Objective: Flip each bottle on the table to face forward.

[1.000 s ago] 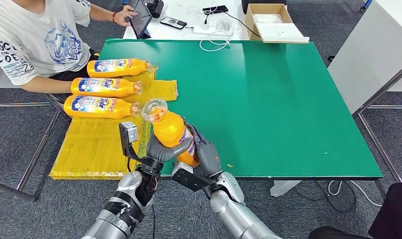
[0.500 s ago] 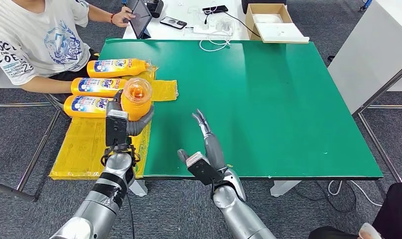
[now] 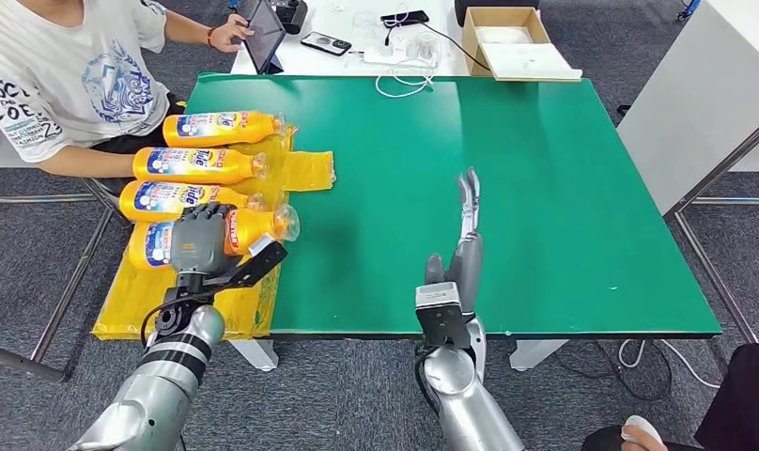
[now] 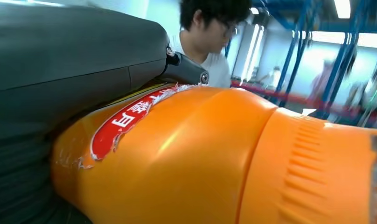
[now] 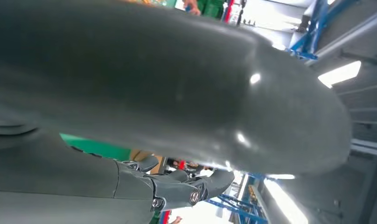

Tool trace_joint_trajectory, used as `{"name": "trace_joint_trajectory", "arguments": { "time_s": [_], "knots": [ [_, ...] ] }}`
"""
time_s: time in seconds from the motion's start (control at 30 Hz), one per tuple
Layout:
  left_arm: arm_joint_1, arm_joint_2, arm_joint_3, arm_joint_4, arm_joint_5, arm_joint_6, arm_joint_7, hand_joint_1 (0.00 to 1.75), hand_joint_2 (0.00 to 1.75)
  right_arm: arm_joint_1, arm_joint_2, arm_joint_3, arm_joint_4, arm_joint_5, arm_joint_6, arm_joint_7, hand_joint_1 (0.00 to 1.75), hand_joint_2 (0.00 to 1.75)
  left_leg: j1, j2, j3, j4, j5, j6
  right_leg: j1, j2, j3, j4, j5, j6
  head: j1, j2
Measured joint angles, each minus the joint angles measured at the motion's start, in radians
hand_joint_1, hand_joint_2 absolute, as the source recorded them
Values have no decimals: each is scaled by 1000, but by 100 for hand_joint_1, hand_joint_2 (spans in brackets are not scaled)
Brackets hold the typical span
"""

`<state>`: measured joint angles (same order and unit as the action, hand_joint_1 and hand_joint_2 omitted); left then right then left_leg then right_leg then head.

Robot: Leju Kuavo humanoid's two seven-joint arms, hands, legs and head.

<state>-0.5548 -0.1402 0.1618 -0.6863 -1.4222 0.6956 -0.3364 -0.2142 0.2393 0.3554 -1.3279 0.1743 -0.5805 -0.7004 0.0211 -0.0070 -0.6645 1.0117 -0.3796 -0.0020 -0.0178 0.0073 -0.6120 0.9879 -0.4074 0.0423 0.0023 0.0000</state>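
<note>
Bottle held crosswise under my left robot hand, cap pointing right, fourth in the row; I am gripping it; my right robot hand is hovering spread, well apart.

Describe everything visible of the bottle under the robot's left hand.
The orange bottle is held on its side above the yellow sheet, nearest the robot in a row of four, its clear cap end toward the green table. It looks like glossy orange plastic with a blue-and-white label. The left wrist view shows a torn red sticker and a ribbed shoulder. The left hand grips its middle from above.
</note>
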Motion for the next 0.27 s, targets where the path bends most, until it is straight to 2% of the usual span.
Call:
{"name": "trace_joint_trajectory", "arguments": {
  "time_s": [0.17,0.27],
  "knots": [
    [-16,38,-4,96,-94,3,64,175,175,4,-4,-7,-27,-30,14,0,0,0,0,0,0,0,0,0,0,0,0,0,0,0,0,0],
    [-26,54,-13,142,-109,3,75,175,175,4,-4,-9,-28,-38,24,0,0,0,0,0,0,0,0,0,0,0,0,0,0,0,0,0]
  ]
}}
